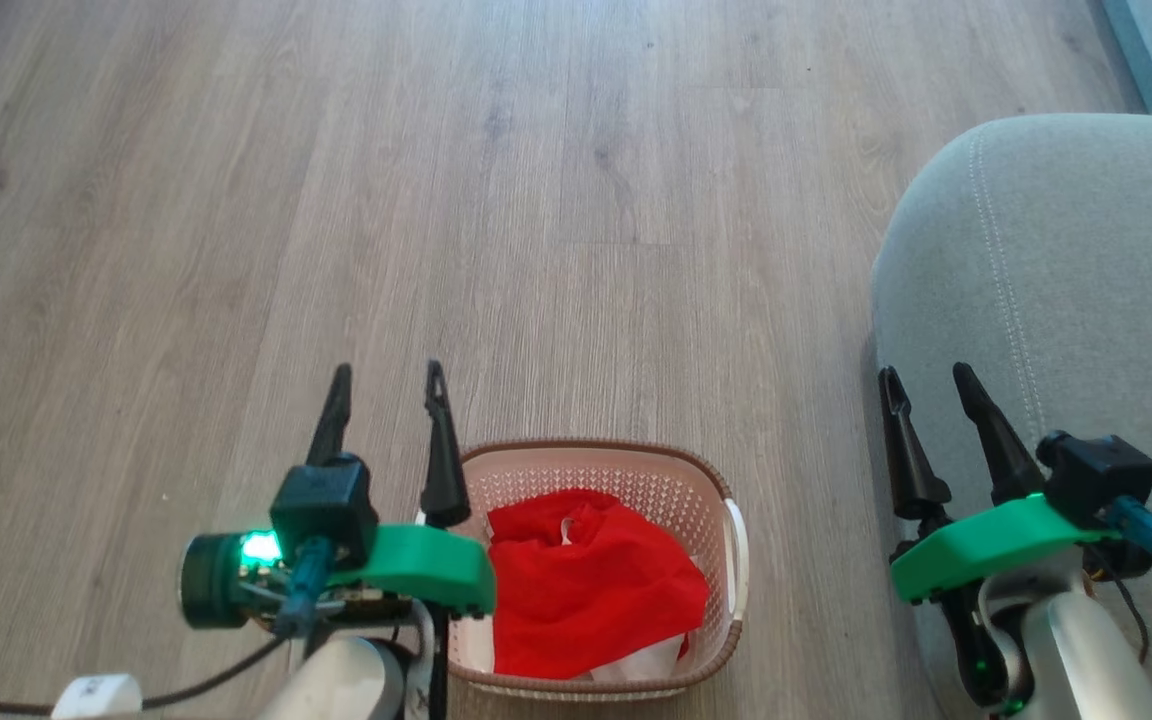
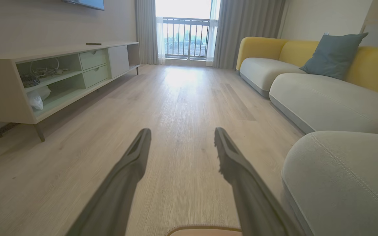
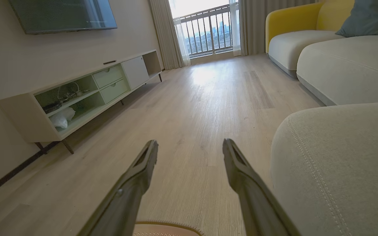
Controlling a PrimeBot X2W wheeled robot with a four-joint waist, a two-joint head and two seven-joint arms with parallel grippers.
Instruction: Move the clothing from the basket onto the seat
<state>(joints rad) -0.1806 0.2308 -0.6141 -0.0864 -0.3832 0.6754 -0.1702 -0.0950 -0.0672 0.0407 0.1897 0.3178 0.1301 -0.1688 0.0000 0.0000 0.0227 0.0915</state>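
Clothing (image 1: 586,585) crumpled, basket (image 1: 596,447) crosswise (handle (image 1: 738,560) rightward)

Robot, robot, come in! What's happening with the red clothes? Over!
Left gripper and right gripper: jaws open, empty. Clothing in basket, not yet picked. Seat on the right; no obstacle seen between.

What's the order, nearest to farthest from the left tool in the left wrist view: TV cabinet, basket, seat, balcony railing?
1. basket, just below the left tool
2. seat, right
3. TV cabinet, left
4. balcony railing, far end
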